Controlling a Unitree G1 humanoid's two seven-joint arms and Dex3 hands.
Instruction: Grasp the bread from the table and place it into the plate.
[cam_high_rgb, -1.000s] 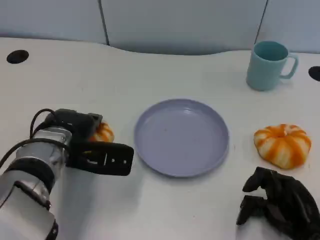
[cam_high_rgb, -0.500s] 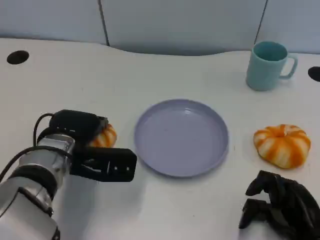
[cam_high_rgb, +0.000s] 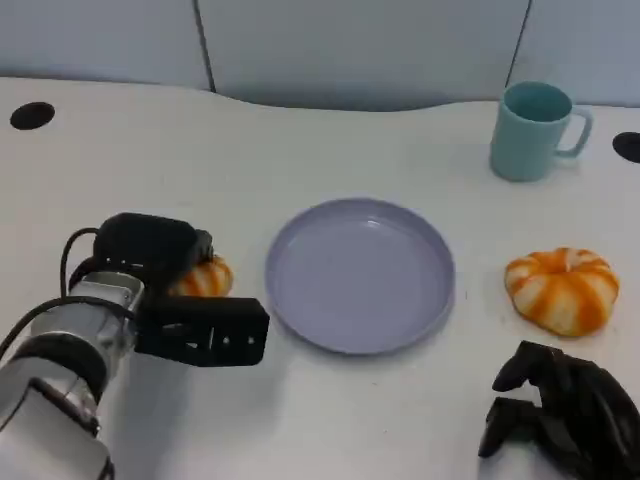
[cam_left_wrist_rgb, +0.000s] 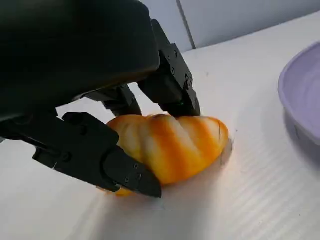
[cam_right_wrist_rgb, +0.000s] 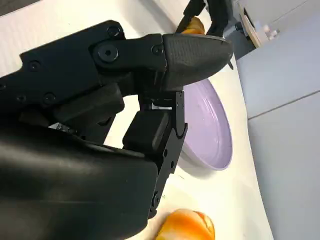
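Two breads lie before us: our left hand (cam_high_rgb: 185, 300) closes its fingers (cam_left_wrist_rgb: 107, 167) around one bread (cam_left_wrist_rgb: 172, 145) beside the plate (cam_high_rgb: 360, 275); our right hand (cam_high_rgb: 560, 415) rests curled, holding nothing.

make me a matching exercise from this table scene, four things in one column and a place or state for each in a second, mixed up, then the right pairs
Things:
1. mug
2. plate
3. striped bread
4. right hand

Places or states:
A. between the left hand's fingers, on the table
B. far right of the table, upright, teal
C. resting near the table's front right, curled, holding nothing
D. middle of the table, lavender, nothing in it

Pairs: 1-B, 2-D, 3-A, 4-C
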